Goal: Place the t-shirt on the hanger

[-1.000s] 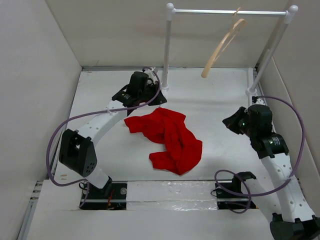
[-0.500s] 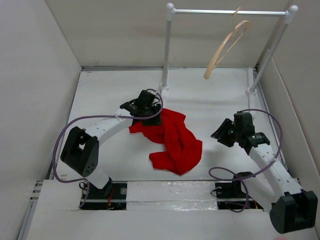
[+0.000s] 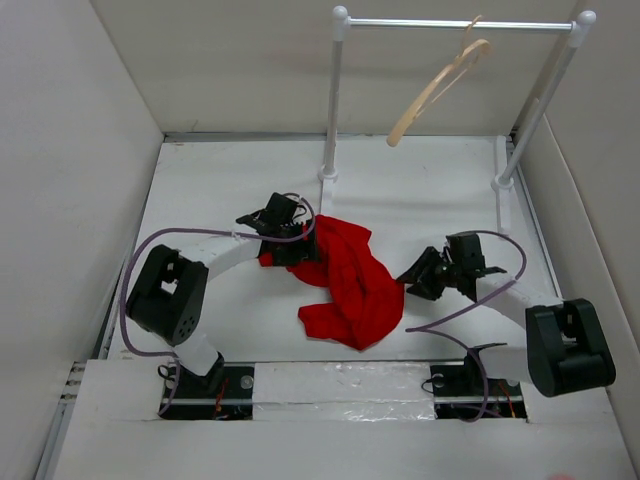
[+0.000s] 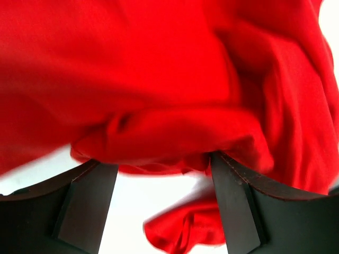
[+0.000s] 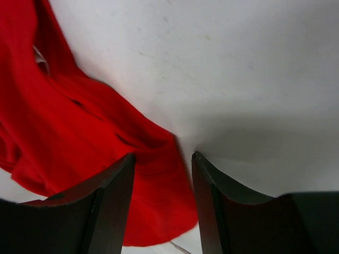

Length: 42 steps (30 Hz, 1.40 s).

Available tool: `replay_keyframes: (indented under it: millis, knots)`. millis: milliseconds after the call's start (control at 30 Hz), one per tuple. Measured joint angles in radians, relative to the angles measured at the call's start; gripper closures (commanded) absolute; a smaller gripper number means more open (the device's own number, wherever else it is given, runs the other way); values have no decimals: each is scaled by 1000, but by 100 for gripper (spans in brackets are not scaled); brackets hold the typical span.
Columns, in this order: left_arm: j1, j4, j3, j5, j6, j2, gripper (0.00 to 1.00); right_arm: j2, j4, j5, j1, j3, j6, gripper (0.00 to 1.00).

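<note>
Shirt: red t-shirt [image 3: 345, 280], crumpled in a heap on the white table [image 3: 200, 180], about mid-table, between the two arms. Not on the hanger.
Hanger: pale wooden hanger [image 3: 440, 82], hooked on the white rail [image 3: 455, 22] at the back right. It hangs tilted and bare, well apart from the shirt.
Rail: a bar across two white posts standing at the far side of the table.
Left gripper: left gripper [image 3: 288, 250] is down low at the shirt's far-left edge, right against the cloth.
Left fingers: the fingers [image 4: 87, 203] are spread wide in the wrist view. A bunched fold of shirt sits between the tips, not pinched.
Right gripper: right gripper [image 3: 410, 285] is low over the table at the shirt's right edge, pointing at the cloth.
Right fingers: the fingers [image 5: 111, 203] are apart and not clamped. The shirt's edge lies in the gap and off to one side, with bare table on the other side.
Contact with table: can't tell for either gripper whether the tips touch the surface.
</note>
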Motion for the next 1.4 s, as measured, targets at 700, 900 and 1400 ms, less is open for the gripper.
replay_keyframes:
  millis: [700,900,1400]
  knots:
    - [185,-62,237,-242,145,-49,100,-164,-229,116,266,307,-99,100]
    - [197,-122,304,-354,220,-26,98,-258,-393,181,326,313,-136,100]
    - [-68,-258,298,-331,186,-118,91,-103,-336,229,280,257,-125,99]
